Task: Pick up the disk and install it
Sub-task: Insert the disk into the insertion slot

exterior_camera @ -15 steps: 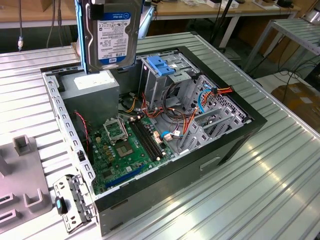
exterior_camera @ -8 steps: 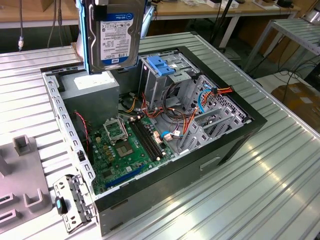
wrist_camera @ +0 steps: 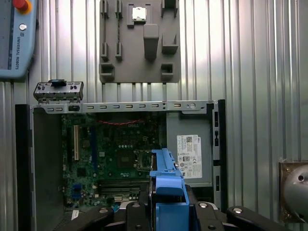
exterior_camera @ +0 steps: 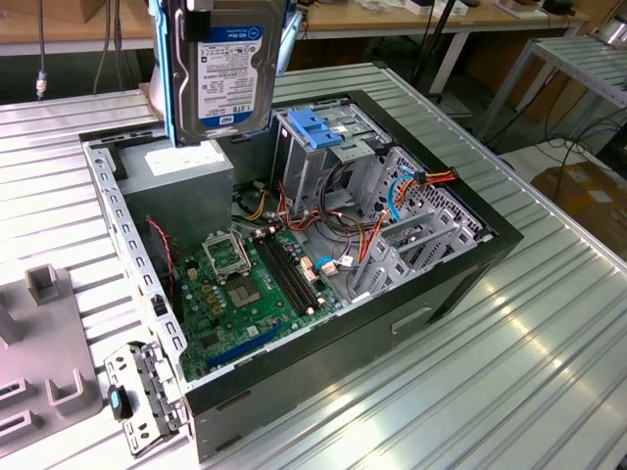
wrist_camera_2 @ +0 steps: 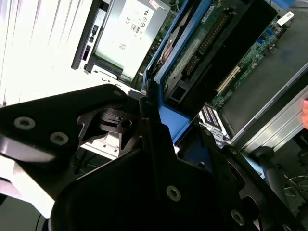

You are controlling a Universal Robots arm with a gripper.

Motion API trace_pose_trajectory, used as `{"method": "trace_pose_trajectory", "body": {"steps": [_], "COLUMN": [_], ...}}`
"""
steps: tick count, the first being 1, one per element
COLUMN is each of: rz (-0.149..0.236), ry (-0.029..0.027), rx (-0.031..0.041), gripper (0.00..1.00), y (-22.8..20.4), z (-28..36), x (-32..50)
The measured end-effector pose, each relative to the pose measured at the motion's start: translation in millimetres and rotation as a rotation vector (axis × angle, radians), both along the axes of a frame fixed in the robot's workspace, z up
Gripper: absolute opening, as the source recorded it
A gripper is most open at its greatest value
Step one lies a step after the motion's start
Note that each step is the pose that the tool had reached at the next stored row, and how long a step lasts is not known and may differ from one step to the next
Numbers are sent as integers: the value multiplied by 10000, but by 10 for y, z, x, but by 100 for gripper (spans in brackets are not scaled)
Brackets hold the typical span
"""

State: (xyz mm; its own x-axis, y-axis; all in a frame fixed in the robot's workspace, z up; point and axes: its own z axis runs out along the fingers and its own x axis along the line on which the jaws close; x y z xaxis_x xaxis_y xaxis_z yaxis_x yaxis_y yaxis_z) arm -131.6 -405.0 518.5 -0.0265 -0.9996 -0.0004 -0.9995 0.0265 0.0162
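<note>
The disk, a dark metal drive with a white-and-blue label in a thin blue frame, hangs upright at the top of the exterior view, above the power supply corner of the open computer case. My gripper is shut on its upper end, mostly cut off by the frame edge. In the first wrist view the blue frame of the disk sits between my black fingers, over the motherboard. The second wrist view looks along the disk past the gripper.
Inside the case are a grey drive cage with a blue handle, the grey power supply and loose cables. A grey fixture plate and a metal bracket lie on the ribbed table beside the case. A teach pendant lies nearby.
</note>
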Motion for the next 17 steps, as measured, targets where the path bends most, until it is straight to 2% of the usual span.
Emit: {"method": "trace_pose_trajectory", "body": {"steps": [17], "rz": [0], "ry": [0], "rx": [0], "gripper": [37], "y": [-90], "z": [0], "x": [3]}}
